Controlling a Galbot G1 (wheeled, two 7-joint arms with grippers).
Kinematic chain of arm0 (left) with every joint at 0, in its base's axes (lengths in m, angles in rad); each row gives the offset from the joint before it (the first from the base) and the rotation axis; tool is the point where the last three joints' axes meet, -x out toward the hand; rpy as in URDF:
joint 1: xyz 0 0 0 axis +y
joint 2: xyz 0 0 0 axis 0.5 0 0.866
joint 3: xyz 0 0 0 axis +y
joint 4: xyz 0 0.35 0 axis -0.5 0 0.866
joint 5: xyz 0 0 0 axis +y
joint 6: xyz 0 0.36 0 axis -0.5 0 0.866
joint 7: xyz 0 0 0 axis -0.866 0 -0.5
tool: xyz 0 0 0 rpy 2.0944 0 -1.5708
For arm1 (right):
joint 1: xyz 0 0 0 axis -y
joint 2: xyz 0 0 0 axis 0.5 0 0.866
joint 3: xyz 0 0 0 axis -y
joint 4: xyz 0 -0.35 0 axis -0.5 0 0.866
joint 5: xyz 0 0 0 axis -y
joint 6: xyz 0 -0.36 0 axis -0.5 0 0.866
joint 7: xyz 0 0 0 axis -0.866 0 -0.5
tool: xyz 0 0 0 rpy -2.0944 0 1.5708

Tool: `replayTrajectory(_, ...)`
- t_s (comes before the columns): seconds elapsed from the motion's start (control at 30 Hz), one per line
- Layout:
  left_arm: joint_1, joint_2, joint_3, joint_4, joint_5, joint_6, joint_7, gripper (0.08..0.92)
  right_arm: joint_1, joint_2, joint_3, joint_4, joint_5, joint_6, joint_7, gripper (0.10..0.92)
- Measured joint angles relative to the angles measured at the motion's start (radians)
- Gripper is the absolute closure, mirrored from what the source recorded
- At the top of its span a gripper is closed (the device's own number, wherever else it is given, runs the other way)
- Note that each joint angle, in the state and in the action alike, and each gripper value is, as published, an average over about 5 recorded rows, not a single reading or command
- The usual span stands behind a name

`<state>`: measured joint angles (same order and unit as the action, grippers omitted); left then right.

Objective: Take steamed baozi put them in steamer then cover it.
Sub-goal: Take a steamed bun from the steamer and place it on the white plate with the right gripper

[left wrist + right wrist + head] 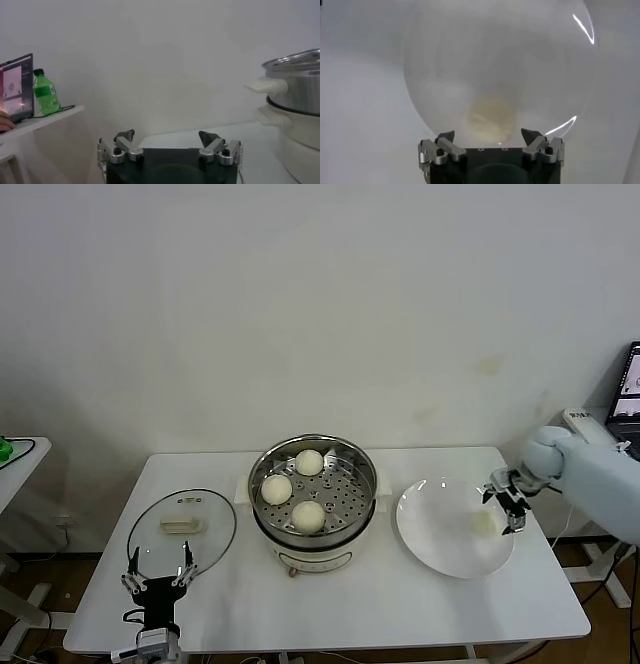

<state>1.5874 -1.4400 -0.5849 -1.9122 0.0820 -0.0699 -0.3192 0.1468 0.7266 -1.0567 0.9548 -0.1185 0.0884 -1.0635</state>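
From my seat the head view is evenly lit, soft and diffuse, with only faint shadows under the steamer (313,494) and the plate (440,549). The cover (182,531) catches mild glare. In the right wrist view the plate and the baozi (491,119) on it look hazy, with two bright streaks on the rim. The left wrist view is paler; the steamer's steel shines.

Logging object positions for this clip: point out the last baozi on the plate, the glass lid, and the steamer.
last baozi (483,524), head view, its top, on the plate.
glass lid (181,525), head view, its cream bar handle.
steamer (313,547), head view, its cream-white base front.
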Motion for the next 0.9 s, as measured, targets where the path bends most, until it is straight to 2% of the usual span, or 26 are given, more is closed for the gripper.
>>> replayTrajectory(0.53,0.006,-0.005,-0.002,-0.008,0.0,0.0,-0.001,0.177,-0.067,0.045,0.064,-0.063,-0.044,-0.002,0.003,0.215)
replayTrajectory(0.67,0.007,-0.006,-0.001,-0.011,0.001,0.0,-0.002,0.177,-0.071,0.049,0.071,-0.066,-0.047,-0.005,0.004,0.25)
replayTrajectory(0.9,0.011,-0.007,-0.002,-0.018,0.001,-0.001,-0.002,0.177,-0.064,0.046,0.073,-0.066,-0.052,-0.008,0.004,0.37)
